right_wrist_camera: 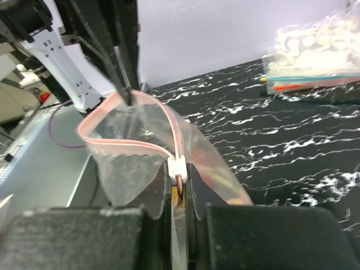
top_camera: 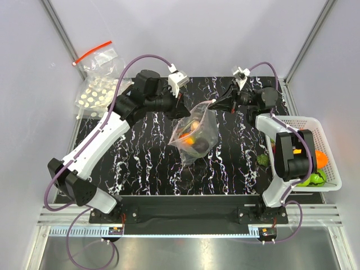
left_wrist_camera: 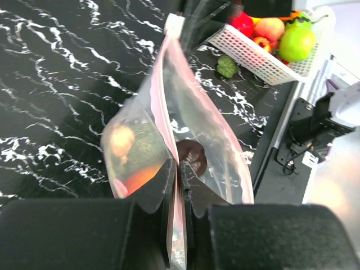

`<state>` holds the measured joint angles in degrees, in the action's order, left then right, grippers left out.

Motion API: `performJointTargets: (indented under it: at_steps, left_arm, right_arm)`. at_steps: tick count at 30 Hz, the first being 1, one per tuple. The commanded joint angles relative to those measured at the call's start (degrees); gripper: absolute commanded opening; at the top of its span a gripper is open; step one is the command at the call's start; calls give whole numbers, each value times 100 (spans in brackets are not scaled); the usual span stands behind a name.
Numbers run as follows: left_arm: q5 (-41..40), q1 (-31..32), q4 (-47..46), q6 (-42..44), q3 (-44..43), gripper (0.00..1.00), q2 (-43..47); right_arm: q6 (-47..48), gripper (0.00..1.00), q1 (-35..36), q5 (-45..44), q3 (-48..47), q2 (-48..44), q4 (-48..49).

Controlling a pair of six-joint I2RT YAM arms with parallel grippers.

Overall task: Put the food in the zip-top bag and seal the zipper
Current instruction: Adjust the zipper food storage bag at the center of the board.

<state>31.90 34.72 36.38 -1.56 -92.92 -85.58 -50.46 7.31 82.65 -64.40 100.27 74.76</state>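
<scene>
1. The bag point(top_camera: 198, 126) is held up over the table point(top_camera: 140, 163), strung between both arms.
2. One side of its mouth is pinched by the left gripper point(left_wrist_camera: 179, 169). The zipper point(right_wrist_camera: 132, 144) is clamped at its right end by the right gripper point(right_wrist_camera: 180, 181), fingers narrow.
3. The food point(left_wrist_camera: 147, 147) is seen inside.
4. The zipper gapes: it should be held taut while the white slider point(right_wrist_camera: 176, 166) is drawn left.

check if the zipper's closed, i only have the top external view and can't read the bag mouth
Observer: Not closed. The right wrist view shows the zipper split into two strips bowed apart in an open loop.
Operator: is the right gripper on it
Observer: Yes, the right gripper is shut on the strip at a small white slider.
Operator: and the left
Observer: The left gripper is shut on the strip partway along the loop.
</scene>
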Motion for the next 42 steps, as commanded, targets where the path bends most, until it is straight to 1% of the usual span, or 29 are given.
performJointTargets:
  at_steps: [1,5,6,7,9,11,12,13,14,15,16,17,18,22,23,26,31,33,35,37,39,42]
  left_arm:
    - [-254,-79,-184,-72,-226,13,50]
    - [-526,-88,-175,-116,-209,25,103]
    - [-579,-88,-175,-116,-217,30,112]
    - [-597,-97,-184,-134,-209,42,138]
    - [-554,-88,-245,-151,-182,51,208]
    - [-527,-97,-307,-186,-200,57,270]
    - [-527,-88,-333,-213,-208,58,279]
    - [-527,-88,-325,-248,-269,58,270]
    - [-510,-88,-264,-248,-322,60,261]
    - [-466,-88,-237,-248,-366,61,244]
    - [-448,-88,-254,-300,-410,63,244]
    - [-404,-79,-315,-318,-411,65,270]
    - [-326,-79,-351,-327,-428,67,279]
    - [-237,-62,-465,-301,-621,72,340]
    - [-254,-62,-448,-283,-682,73,349]
    - [-237,-62,-264,-143,-920,73,393]
    - [-18,8,-132,121,-938,73,560]
    - [53,61,0,418,-981,75,525]
    - [27,210,386,621,-1245,77,359]
    - [-104,403,606,1016,-1438,79,209]
    - [-323,728,730,1419,-1474,82,138]
    - [-604,1027,1019,1755,-1693,86,-107]
  right_arm:
    - [-69,0,60,-47,147,-394,1418]
    - [-359,0,60,-109,182,-490,1418]
    - [-377,0,51,-152,269,-534,1401]
    - [-412,0,51,-179,322,-587,1357]
    - [-369,0,51,-232,445,-815,1086]
    - [-45,0,51,-302,568,-1191,656]
    - [218,0,69,-433,708,-1368,-225]
    - [1134,0,86,-547,762,-1796,-921]
    - [1831,0,130,-679,789,-2061,-1824]
    - [2716,0,296,-1211,667,-2342,-4270]
    - [4605,0,515,-1677,500,-2850,-5591]
    - [5207,0,708,-2143,360,-3012,-6535]
    - [5439,0,823,-2435,271,-3135,-7258]
    - [5152,0,860,-2508,393,-3566,-7441]
    - [5134,0,868,-2561,411,-3619,-7667]
    - [4933,0,868,-2868,577,-3865,-7950]
    - [4441,0,886,-3649,990,-4286,-8197]
    - [4352,0,886,-3896,1192,-4419,-8258]
    - [4211,0,895,-4186,1298,-4674,-8311]
    - [4185,0,904,-4170,1377,-4884,-8390]
    - [4114,0,912,-4169,1395,-4964,-8399]
    - [4070,0,930,-4117,1334,-5000,-8504]
